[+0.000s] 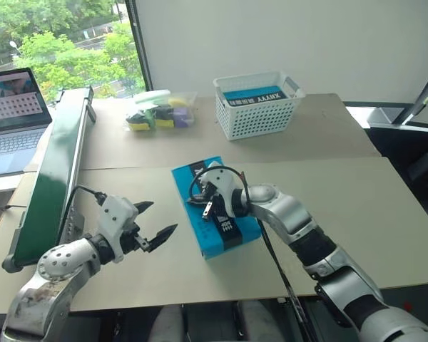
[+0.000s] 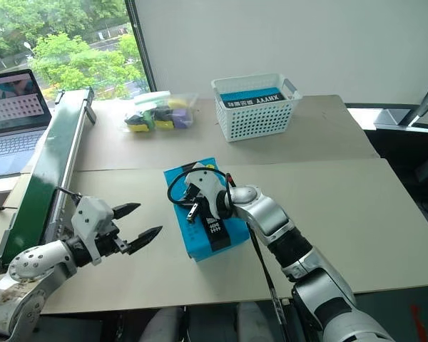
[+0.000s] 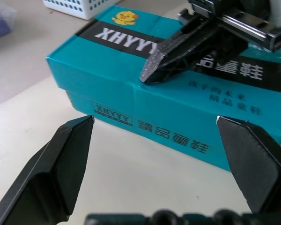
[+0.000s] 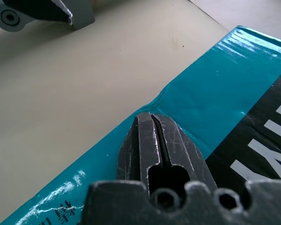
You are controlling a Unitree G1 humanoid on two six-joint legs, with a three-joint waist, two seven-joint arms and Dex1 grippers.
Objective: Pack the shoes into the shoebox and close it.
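The bright-blue shoebox (image 1: 198,229) lies in the middle of the table with its lid down and a black printed band across the top. The shoes are hidden from view. My right gripper (image 1: 207,209) is shut with nothing in it, and its tips rest on the lid near the box's left edge (image 4: 152,119). To the left of the box, a little above the table, my left gripper (image 1: 162,217) stands wide open and points at the box's long side (image 3: 178,110). Nothing is between its fingers (image 3: 70,150).
A white lattice basket (image 1: 257,108) with a blue-and-black labelled item stands at the back. A clear bag of colourful things (image 1: 157,114) lies left of it. A long green rail (image 1: 53,167) and a laptop (image 1: 11,114) line the left side. A black cable (image 1: 274,263) runs beside my right arm.
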